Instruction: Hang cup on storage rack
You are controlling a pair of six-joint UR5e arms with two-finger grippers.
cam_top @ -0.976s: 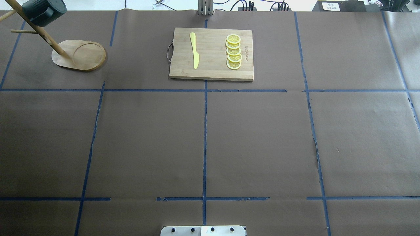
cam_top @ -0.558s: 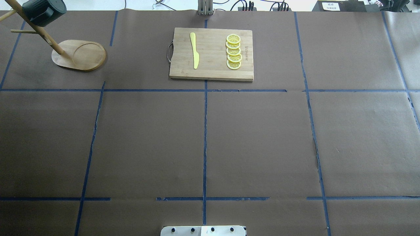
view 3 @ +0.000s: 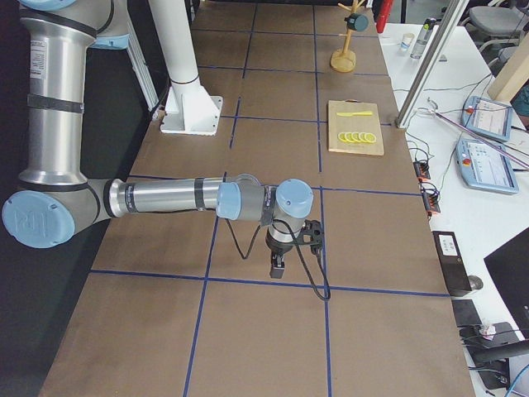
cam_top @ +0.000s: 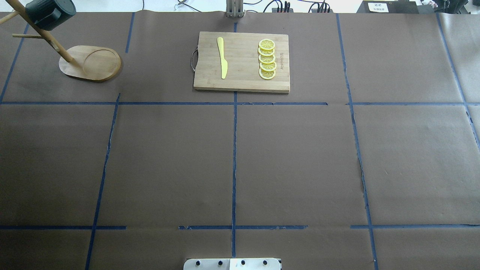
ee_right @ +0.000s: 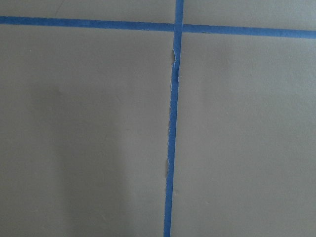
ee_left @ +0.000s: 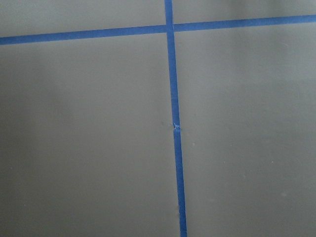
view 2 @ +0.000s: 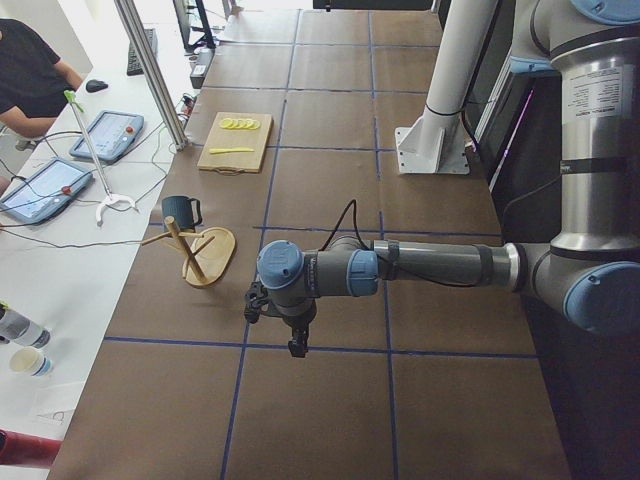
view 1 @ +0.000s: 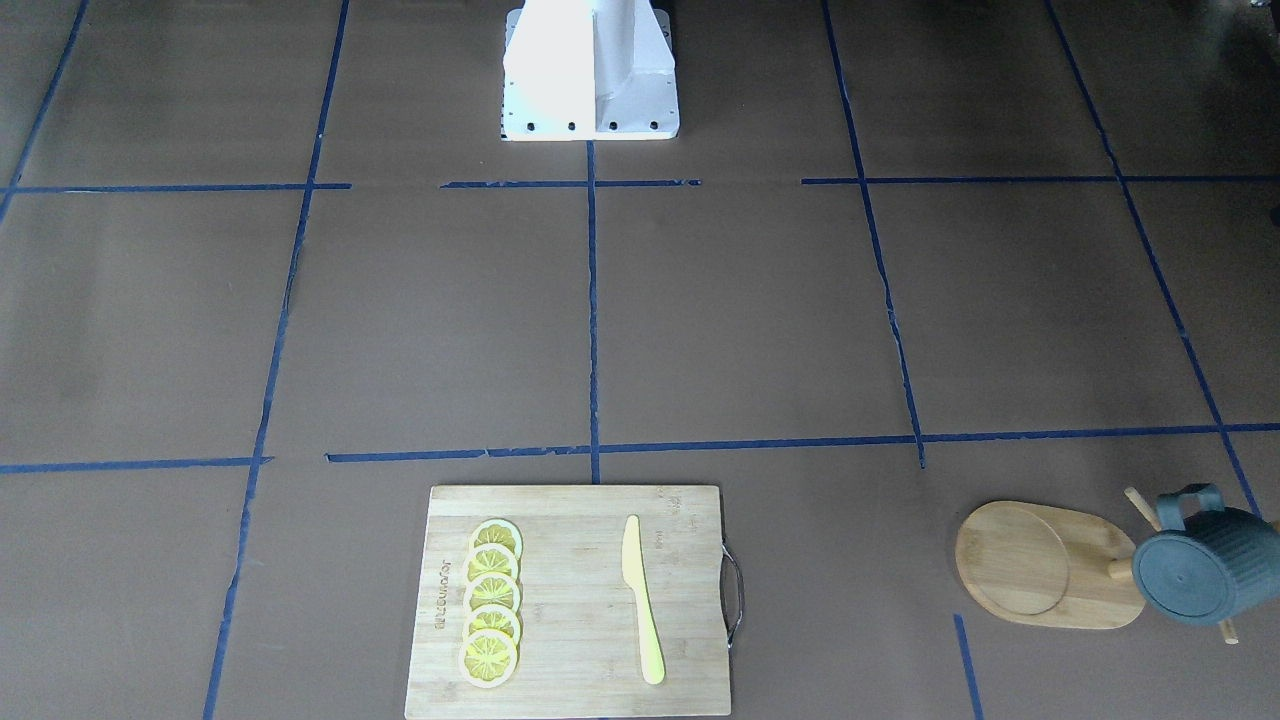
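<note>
Hangs high on the storage rack, off the table and clear of the oval base: the cup, dark grey-blue and ribbed, tipped on its side, flat bottom toward the front-facing camera, loop handle close against post and pegs. Cannot tell whether a peg passes through the handle. Stands upright at the table's far left corner, light wood, round recess in the base, post at one end, thin crossing pegs.
</note>
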